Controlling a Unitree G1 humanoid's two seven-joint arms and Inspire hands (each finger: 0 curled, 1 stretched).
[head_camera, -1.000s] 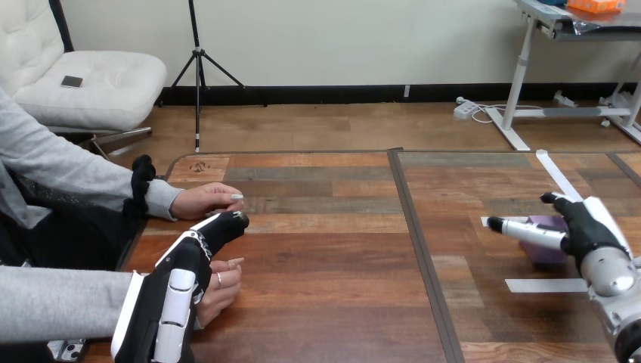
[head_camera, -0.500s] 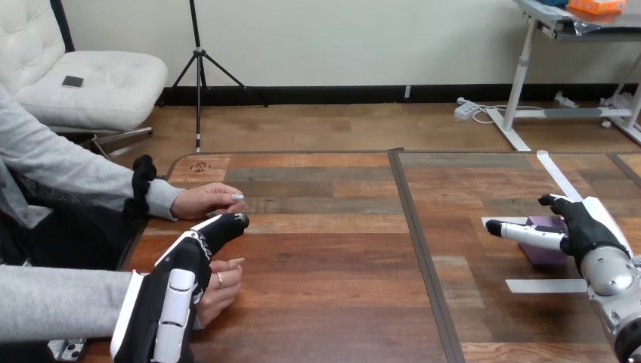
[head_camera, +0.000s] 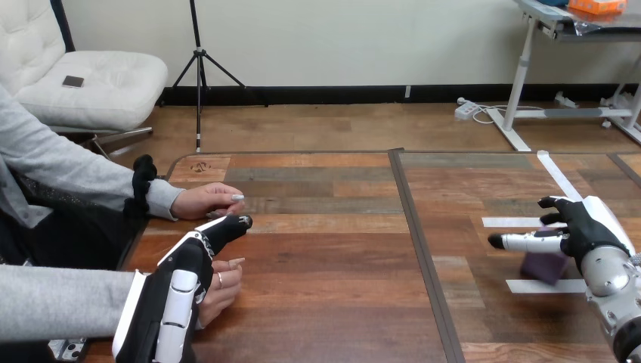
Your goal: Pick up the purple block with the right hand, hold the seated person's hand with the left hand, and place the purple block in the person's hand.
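You're on step 1, the pick. The robot's right hand [head_camera: 580, 229] is at the right side of the wooden plank table [head_camera: 325, 257], with one long digit stretched straight toward the centre and the other fingers bent above the block, so it's open with nothing gripped. The small purple block [head_camera: 543, 266] sits on the table just on the near side of that long digit, partly hidden by it, between 2 strips of white tape [head_camera: 546, 286]. I can't tell if the fingers touch its top. Next move, as I read it: get the thumb on 1 side of the block and the fingers on the other, then close. The block is small and low, so the hand needs to drop and curl round it, not sweep over it, or you'll likely shove it along the table. Step 2 looks half set up. The left hand [head_camera: 185, 266] lies over the person's nearer hand [head_camera: 225, 286] at the table's left edge, fingers [head_camera: 227, 227] straight and pointing forward. I see no curl round that hand, so count it as resting, not holding. The person's other hand [head_camera: 202, 201] lies on the table just beyond. Step 3, the hand-over, isn't started, and the block is well apart from both of the person's hands.
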